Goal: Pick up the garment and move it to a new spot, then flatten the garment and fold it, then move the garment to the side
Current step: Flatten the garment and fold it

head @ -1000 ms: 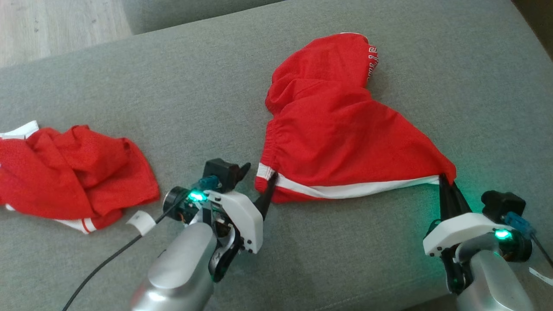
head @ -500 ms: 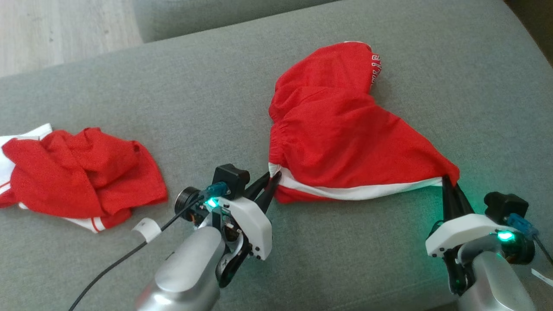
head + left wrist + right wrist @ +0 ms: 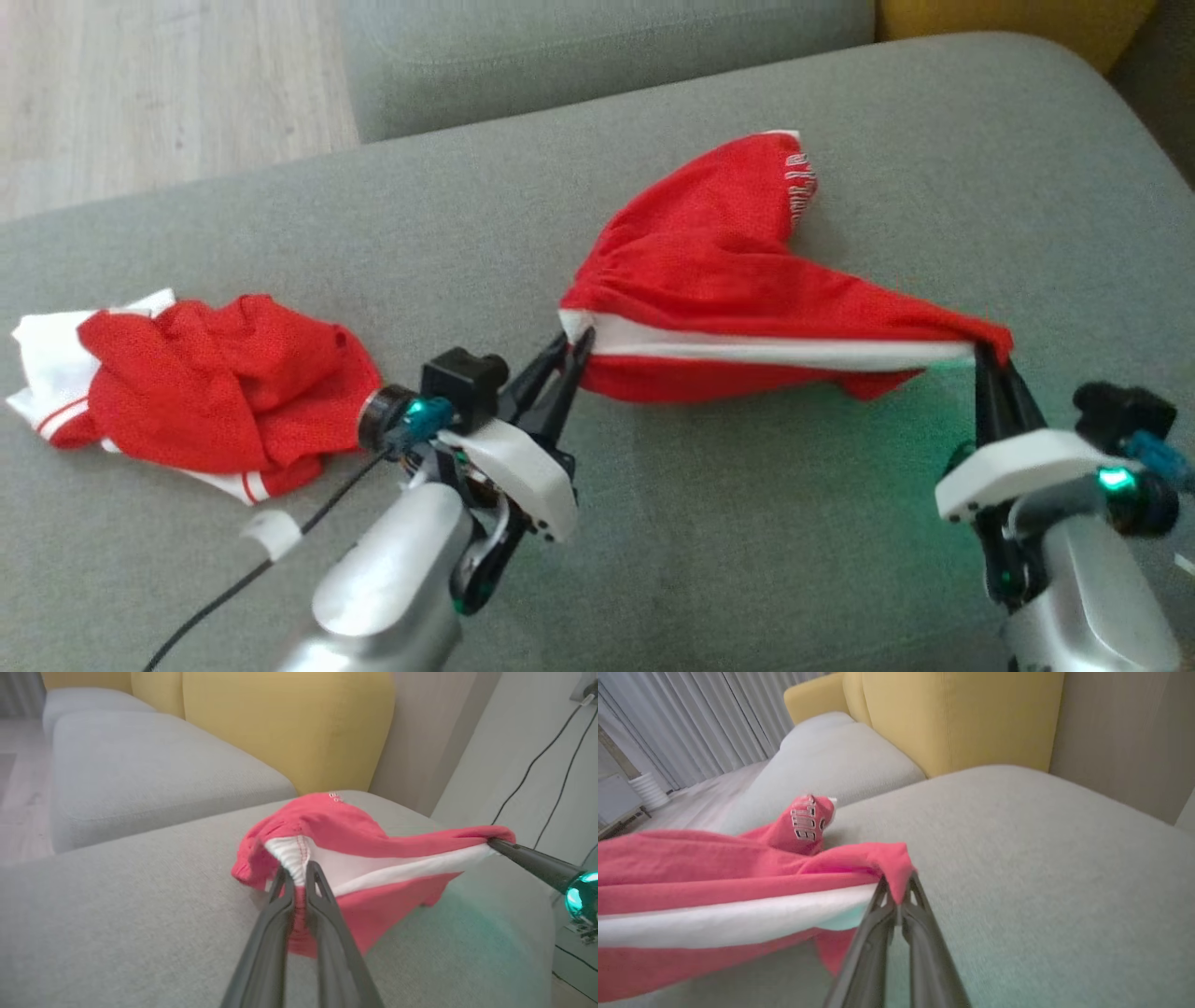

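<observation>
— What has been changed with the red garment (image 3: pixel 728 271)?
— Its striped edge has been lifted off the grey cushion (image 3: pixel 747 541); the far end is left lying there. A second ago the left gripper (image 3: pixel 571 347) was held open beside one corner. Now that corner is pinched in it.
— And the other corner?
— It is kept clamped in the right gripper (image 3: pixel 988 359). Carrying to a new spot can likely be started.

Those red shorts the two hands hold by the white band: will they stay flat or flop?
Likely floppy: the red shorts sag between the left hand and right hand. Probably light, since thin fingertip pinches seem to carry them. May drag: the far end touches the sofa.
</observation>
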Motion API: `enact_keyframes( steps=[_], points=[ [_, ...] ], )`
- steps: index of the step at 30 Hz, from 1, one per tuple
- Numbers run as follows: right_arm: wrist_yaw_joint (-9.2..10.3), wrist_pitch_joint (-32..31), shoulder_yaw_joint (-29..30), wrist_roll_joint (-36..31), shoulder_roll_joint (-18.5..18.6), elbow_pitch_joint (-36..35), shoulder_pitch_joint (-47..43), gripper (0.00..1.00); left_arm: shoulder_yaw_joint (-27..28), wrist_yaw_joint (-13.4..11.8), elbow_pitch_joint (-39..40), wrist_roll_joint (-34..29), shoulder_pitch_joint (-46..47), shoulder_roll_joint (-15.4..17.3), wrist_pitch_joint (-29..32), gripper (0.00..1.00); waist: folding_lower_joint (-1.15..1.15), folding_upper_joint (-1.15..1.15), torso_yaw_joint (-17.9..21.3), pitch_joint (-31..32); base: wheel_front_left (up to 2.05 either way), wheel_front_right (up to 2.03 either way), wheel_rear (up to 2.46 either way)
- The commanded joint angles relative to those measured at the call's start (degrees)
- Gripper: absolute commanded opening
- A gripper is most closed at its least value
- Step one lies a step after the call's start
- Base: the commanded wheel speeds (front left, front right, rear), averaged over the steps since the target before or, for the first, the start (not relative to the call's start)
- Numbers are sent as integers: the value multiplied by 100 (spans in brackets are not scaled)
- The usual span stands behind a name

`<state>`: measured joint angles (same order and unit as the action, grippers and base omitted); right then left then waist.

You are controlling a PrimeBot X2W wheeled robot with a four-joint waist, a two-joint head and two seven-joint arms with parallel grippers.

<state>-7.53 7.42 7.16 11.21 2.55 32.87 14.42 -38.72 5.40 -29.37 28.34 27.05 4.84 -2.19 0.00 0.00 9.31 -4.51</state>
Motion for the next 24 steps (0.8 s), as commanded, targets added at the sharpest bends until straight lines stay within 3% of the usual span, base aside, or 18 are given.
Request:
enact_keyframes(
  steps=[1, 14, 19, 24],
  points=[
    [4, -57, -216, 12, 38, -388, 112, 0, 274, -63, 278, 25, 185, 149, -107, 0, 0, 0, -16, 93, 0, 0, 0],
    [4, -845, -936, -103, 816, -2695, 1188, 0, 710, -373, 1393, -222, 1131, 705, -34, 0, 0, 0, -169, 649, 0, 0, 0],
    [4, -976, -1210, -469, 1117, -3034, 1444, 0, 826, -450, 1722, -227, 1436, 837, 191, 0, 0, 0, -289, 810, 0, 0, 0],
    [4, -1152, -1173, -365, 1012, -3154, 1312, 0, 881, -558, 1976, -218, 1424, 957, 347, 0, 0, 0, -355, 918, 0, 0, 0]
  ],
)
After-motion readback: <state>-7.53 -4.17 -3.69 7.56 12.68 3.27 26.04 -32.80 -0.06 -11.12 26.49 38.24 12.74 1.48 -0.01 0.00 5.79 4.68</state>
